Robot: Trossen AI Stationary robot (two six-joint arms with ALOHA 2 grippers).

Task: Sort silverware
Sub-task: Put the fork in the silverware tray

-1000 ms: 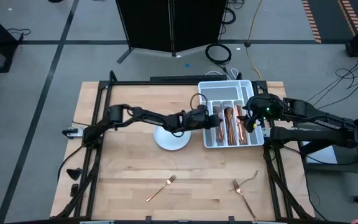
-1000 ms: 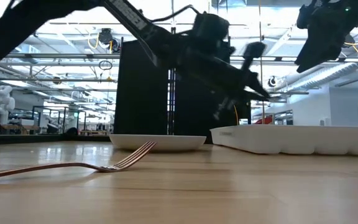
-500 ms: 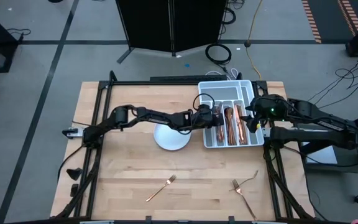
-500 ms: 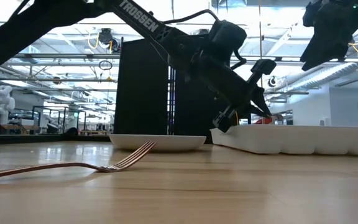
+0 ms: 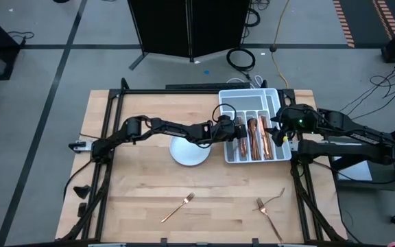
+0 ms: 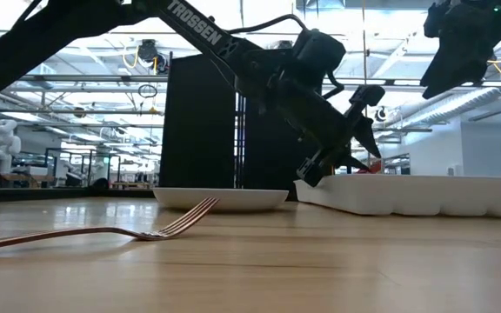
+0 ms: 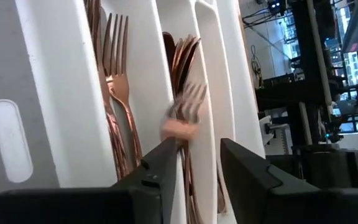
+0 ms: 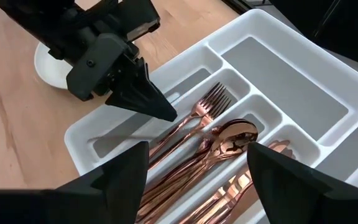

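- Right wrist view shows the silverware (image 8: pixel 197 146) in the white divided tray (image 8: pixel 303 81): rose-gold forks lie in one long compartment, spoons in the next one over, and more copper pieces in the one beyond that.
- From above, those sorted pieces (image 5: pixel 256 139) fill the middle slots of the tray, which sits at the counter's far right corner.
- Two forks lie loose on the near part of the counter, well apart from the tray: one (image 5: pixel 177 207) toward the middle, another (image 5: pixel 267 215) nearer the right edge.
- A third slim copper piece (image 5: pixel 276 197) lies just beside that second fork; what kind it is cannot be told.
- Low view has the nearer fork (image 6: pixel 103 230) flat on the wood, tines toward the tray.
- Left tool (image 5: pixel 237 129) reaches across to the tray's left-hand side, over the fork slot, its fingers apart with nothing between them.
- Left wrist view shows a blurred fork (image 7: pixel 182 115) just ahead of those parted fingers (image 7: pixel 160 165), against a slot divider.
- Right tool (image 5: pixel 280 134) hangs above the tray's right edge, fingers spread wide and holding nothing.
- A round white plate (image 5: pixel 188 152) rests just left of the tray, under the left arm.
- Counter (image 5: pixel 136 206) is light wood.
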